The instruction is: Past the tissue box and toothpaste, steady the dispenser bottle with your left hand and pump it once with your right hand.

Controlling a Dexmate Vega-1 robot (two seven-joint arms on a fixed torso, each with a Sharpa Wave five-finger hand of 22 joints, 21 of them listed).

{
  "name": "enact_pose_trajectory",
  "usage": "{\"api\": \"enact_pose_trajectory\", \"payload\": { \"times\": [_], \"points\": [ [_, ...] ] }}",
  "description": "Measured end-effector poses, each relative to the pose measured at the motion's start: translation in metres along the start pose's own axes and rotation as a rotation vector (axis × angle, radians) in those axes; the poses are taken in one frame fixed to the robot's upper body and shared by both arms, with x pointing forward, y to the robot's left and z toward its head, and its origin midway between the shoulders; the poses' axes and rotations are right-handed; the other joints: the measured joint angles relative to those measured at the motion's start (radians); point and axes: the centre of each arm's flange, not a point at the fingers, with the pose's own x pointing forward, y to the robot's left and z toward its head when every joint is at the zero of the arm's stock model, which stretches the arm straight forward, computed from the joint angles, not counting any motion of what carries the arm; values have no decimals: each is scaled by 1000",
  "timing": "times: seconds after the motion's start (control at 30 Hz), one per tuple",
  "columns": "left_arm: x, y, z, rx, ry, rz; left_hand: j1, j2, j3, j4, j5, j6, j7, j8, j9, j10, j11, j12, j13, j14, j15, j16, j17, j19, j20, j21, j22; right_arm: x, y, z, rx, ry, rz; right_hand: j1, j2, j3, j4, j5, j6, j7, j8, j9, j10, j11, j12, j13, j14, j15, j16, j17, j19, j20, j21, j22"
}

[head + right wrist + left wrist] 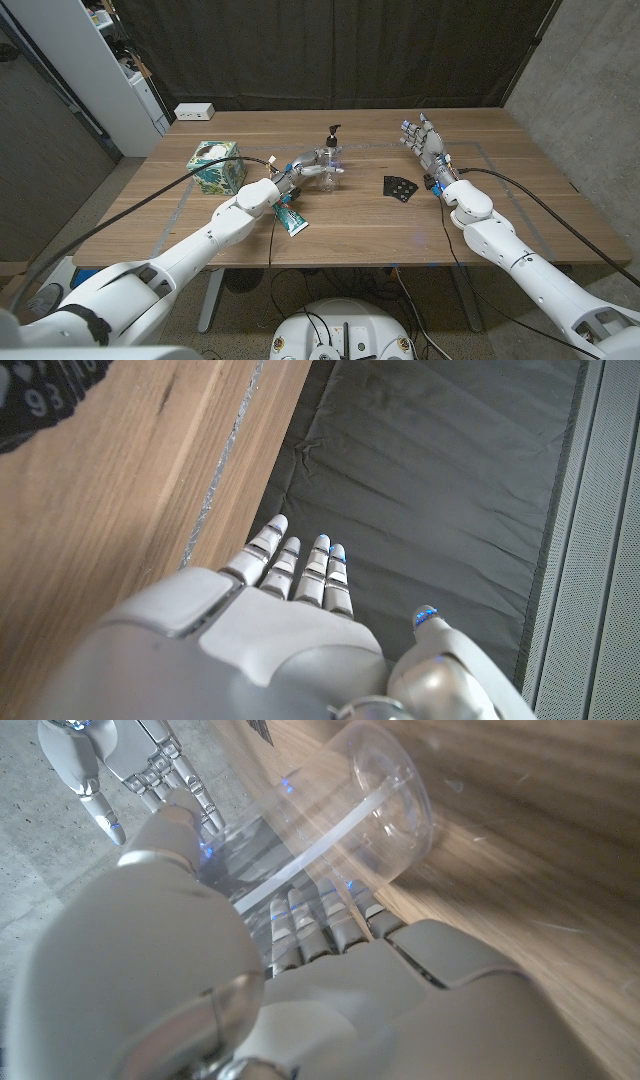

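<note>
At the left of the worktop [130, 215] stands the tissue box [217, 166], with the toothpaste [291, 219] lying nearer my side, just under my left forearm. Past both, my left hand [305, 167] is open around the clear dispenser bottle [331, 165], fingers [318, 915] not yet closed on it, so the bracing half isn't done yet. The bottle stands upright near the middle, black pump on top. To its right lies a small fan of black cards [400, 188], and further right my right hand [428, 146] hangs above the wood, fingers spread and holding nothing, well apart from the bottle.

To do this well, I judge I should close the left grip low and firm, bring the right hand across above the cards, and press straight down on the pump head so the bottle doesn't tip. The stretch between hand and bottle looks open; the far edge is close behind.
</note>
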Motion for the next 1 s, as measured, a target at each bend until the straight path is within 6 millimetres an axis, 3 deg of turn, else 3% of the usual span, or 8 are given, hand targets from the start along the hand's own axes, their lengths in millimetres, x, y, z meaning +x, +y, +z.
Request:
{"api": "enact_pose_trajectory", "payload": {
  "times": [0.47,1.0],
  "points": [
    [-2,1,-3,7,12,-3,0,0,0,0,0,11,-11,-8,0,-9,-1,0,-9,-5,1,0,0,12,2,-11,0,0,0,0,-2,-2,-7,0,0,0,0,0,6,-6,0,0,0,0,0,0,0,0,0,0,3,-3,0,0],
    [-8,-2,-6,8,19,-8,4,-3,0,0,4,-34,-24,-35,0,-71,28,0,-23,-44,3,0,0,22,3,-33,0,-2,3,1,-4,-7,-5,0,0,0,0,0,11,-11,0,0,0,0,0,0,0,0,0,5,4,-4,0,0]
  ]
}}
